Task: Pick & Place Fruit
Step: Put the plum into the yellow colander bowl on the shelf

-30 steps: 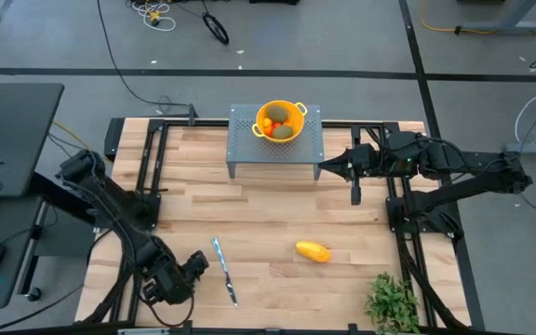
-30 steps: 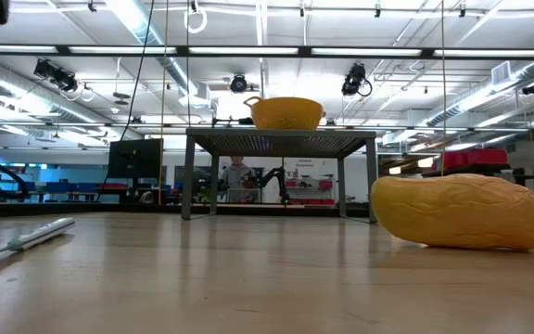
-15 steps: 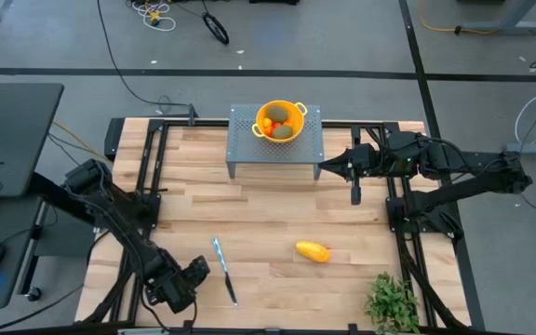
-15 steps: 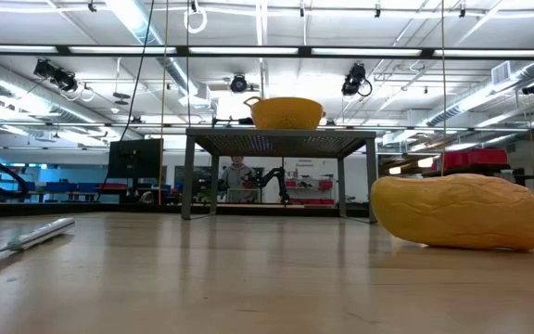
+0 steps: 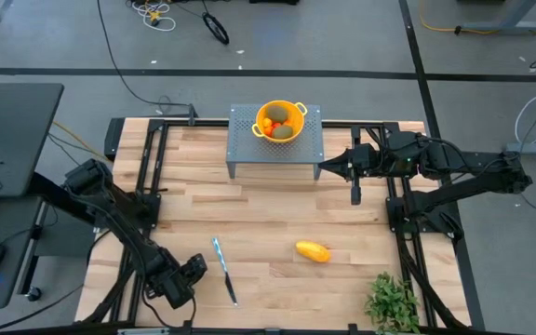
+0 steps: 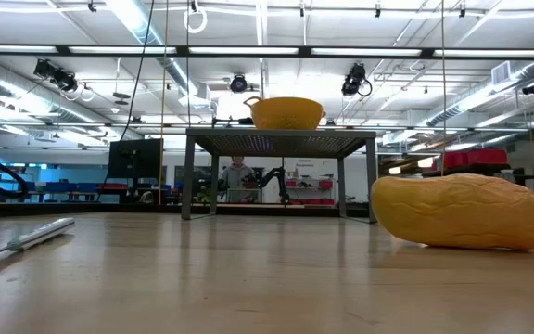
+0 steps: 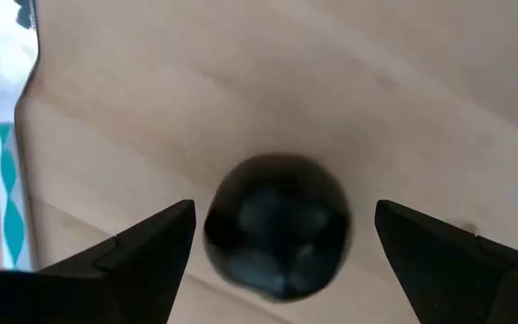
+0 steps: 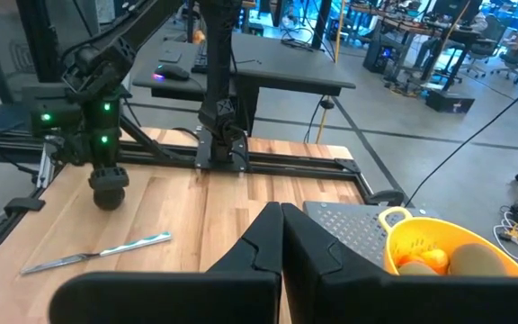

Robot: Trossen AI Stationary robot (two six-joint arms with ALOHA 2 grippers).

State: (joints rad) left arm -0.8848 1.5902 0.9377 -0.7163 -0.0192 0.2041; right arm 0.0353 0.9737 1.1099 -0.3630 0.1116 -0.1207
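A: Down at the near left corner of the wooden table (image 5: 268, 223), left gripper (image 5: 186, 275) poised over a dark, near-black round fruit (image 7: 277, 225). Fingers (image 7: 142, 247) spread wide, one on each side of it, clear of the skin.

B: Sitting on the boards, not lifted. Touching the tips? Hard to call from the wrist camera, but looks like a gap on both sides.

A: Just beside it, the slim silver knife (image 5: 224, 271) with a teal pattern on the handle, flat on the wood.

B: Over on the right, right gripper (image 5: 327, 167) hanging beside the grey perforated stand (image 5: 274, 141) at the far edge, fingers (image 8: 281, 236) pressed together, nothing between them.

A: On that stand, the orange colander (image 5: 280, 121), already carrying olive-green ovals (image 5: 281, 132) and small orange-red pieces (image 5: 270, 121).

B: Yellow-orange oblong fruit (image 5: 313, 251) lying alone near the front right, well apart from both grippers. Leafy green plant (image 5: 394, 301) at the near right corner.
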